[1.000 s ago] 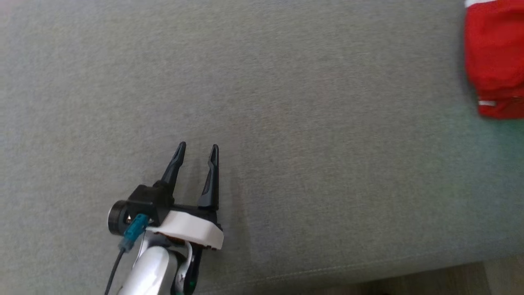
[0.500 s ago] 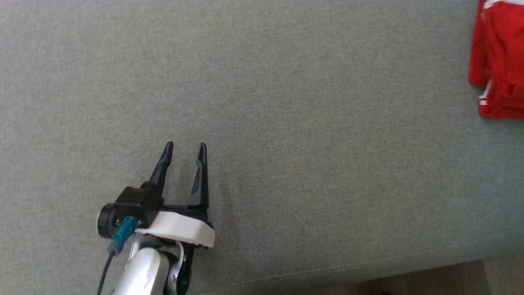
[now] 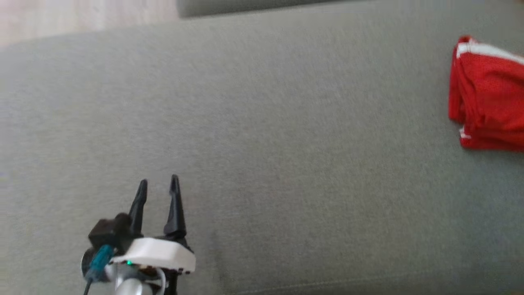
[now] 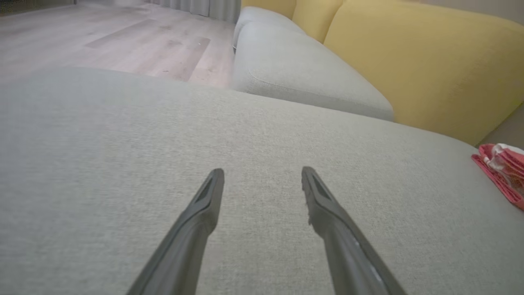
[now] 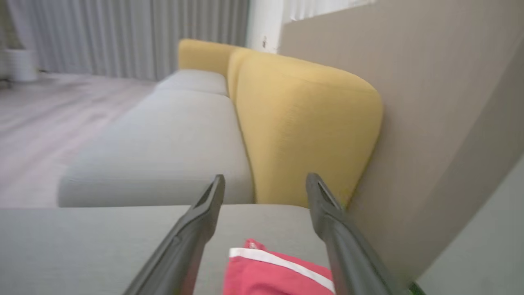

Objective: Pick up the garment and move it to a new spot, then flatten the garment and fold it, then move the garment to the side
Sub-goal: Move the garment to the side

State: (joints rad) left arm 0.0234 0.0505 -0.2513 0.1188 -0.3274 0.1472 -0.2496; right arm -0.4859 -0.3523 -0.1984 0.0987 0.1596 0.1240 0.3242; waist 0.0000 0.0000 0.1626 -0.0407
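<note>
The garment (image 3: 487, 110) is red with white stripes and lies folded in a small stack at the far right of the grey cushion (image 3: 266, 135). My left gripper (image 3: 158, 186) is open at the lower left, far from it, with nothing between its fingers. In the left wrist view the left gripper (image 4: 262, 174) hovers over bare cushion, and the garment (image 4: 503, 172) shows at the right edge. In the right wrist view my right gripper (image 5: 265, 180) is open high above the cushion and back from the garment (image 5: 278, 272), which lies free below and between the fingers.
A second grey seat cushion (image 4: 303, 73) and yellow backrests (image 4: 417, 61) stand beyond the work cushion. Wooden floor (image 4: 102, 37) lies to the left of them. A beige wall (image 5: 430, 102) rises close behind the garment's end of the sofa.
The head camera has tilted, so the whole picture has slid down and the cushion's far edge now shows. The garment's top white stripe has come into sight.
</note>
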